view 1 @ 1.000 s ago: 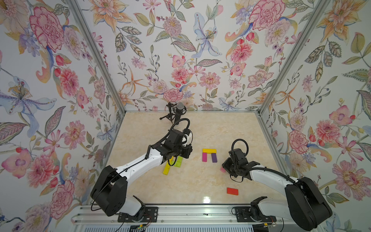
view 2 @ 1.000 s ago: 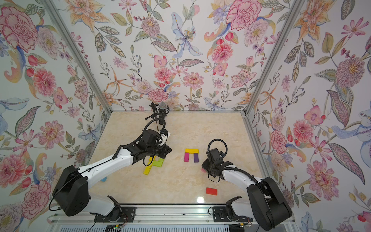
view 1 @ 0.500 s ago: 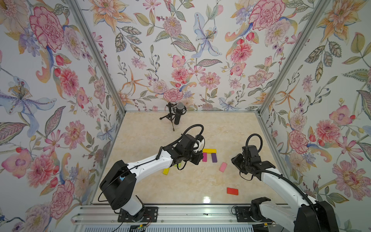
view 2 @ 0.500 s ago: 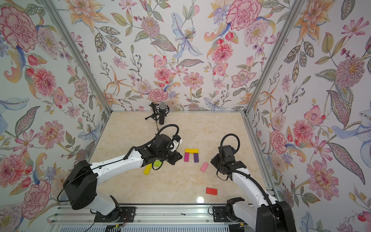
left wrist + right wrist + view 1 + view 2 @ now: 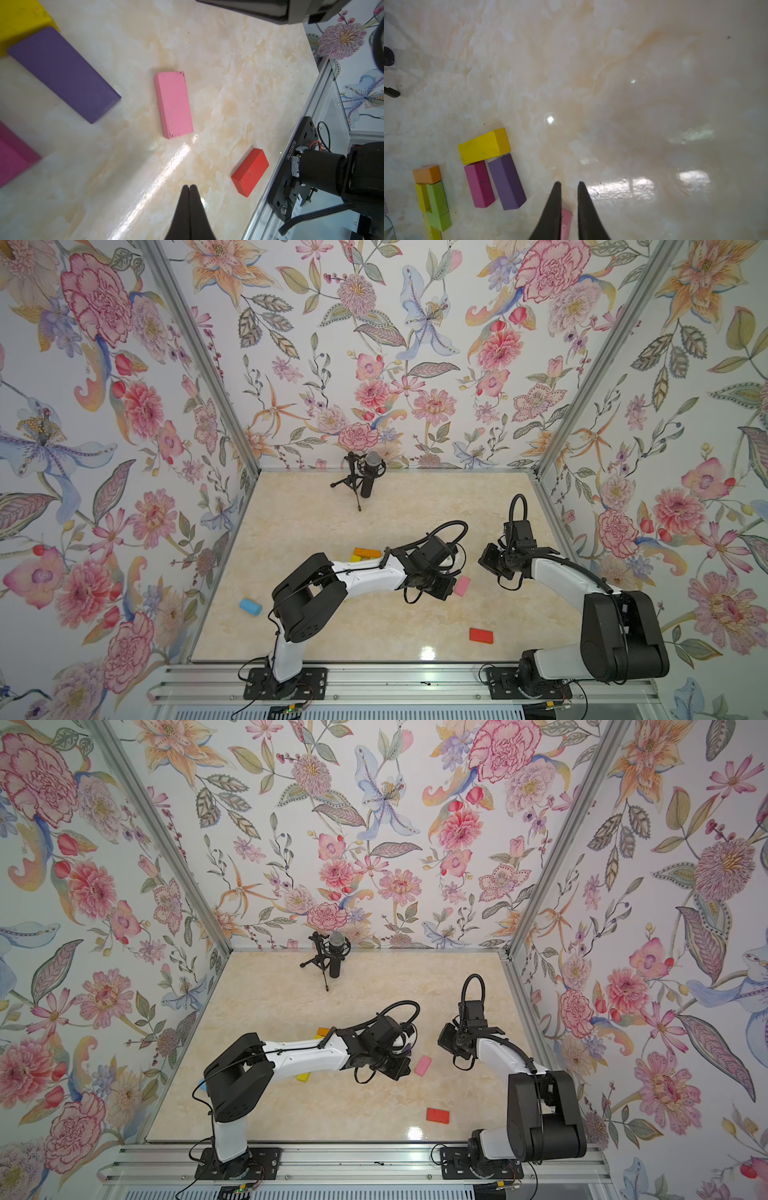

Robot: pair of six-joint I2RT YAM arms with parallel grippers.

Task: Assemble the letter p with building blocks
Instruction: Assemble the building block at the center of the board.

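Coloured blocks [image 5: 506, 181], lying flat
Yellow [image 5: 484, 146] caps magenta [image 5: 479, 184] and purple [image 5: 62, 72]; pink [image 5: 173, 105] and red [image 5: 250, 172] lie apart; orange [image 5: 427, 174] and lime [image 5: 437, 199] seemingly touch.

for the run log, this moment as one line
left end effector: shut, empty | right end effector: open, empty | pink block: lying flat, untouched

A black microphone [image 5: 371, 472] on a small tripod [image 5: 350, 484] stands by the floral back wall [image 5: 374, 344].

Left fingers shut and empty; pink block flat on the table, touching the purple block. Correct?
No: the pink block lies clear of the purple block, as the left wrist view shows. The left fingers are shut and empty.
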